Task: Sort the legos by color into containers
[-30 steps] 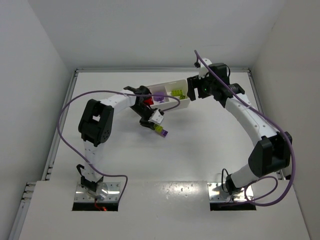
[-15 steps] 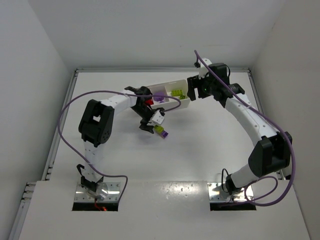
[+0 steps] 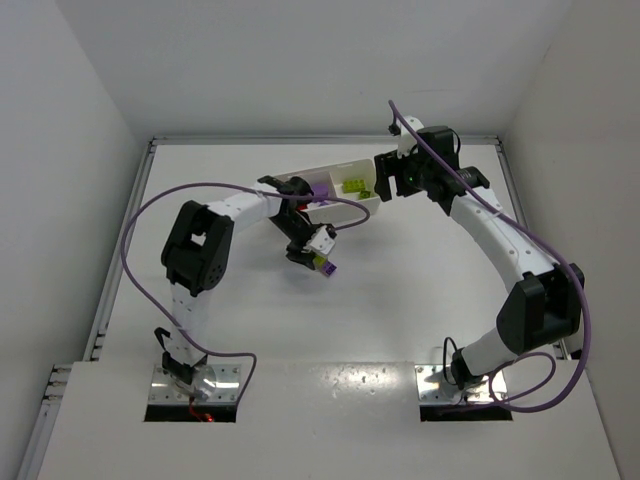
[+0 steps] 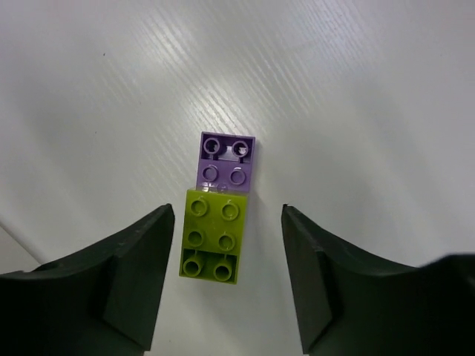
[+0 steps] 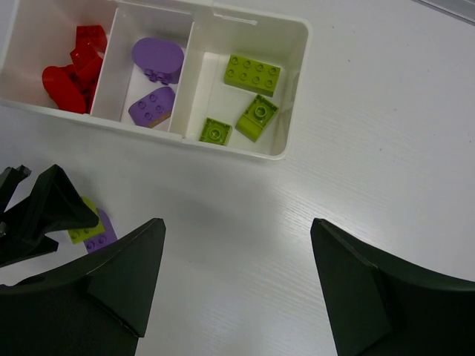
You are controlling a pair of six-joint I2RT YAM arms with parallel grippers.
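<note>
While two legos (image 4: 220,202) lie outside, the tray (image 5: 223,146) holds red, purple, green separately.

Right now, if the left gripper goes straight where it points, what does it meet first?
Probably the lime green lego between the open jaws of the left gripper; the jaws may reach the table beside it. Depth unclear.

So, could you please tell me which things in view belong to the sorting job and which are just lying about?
Belong to the job: white tray; its red bricks, purple bricks and lime green bricks; loose lime green brick and loose purple brick on the table, below the open left gripper.
Just there: purple cable; metal base plate.
</note>
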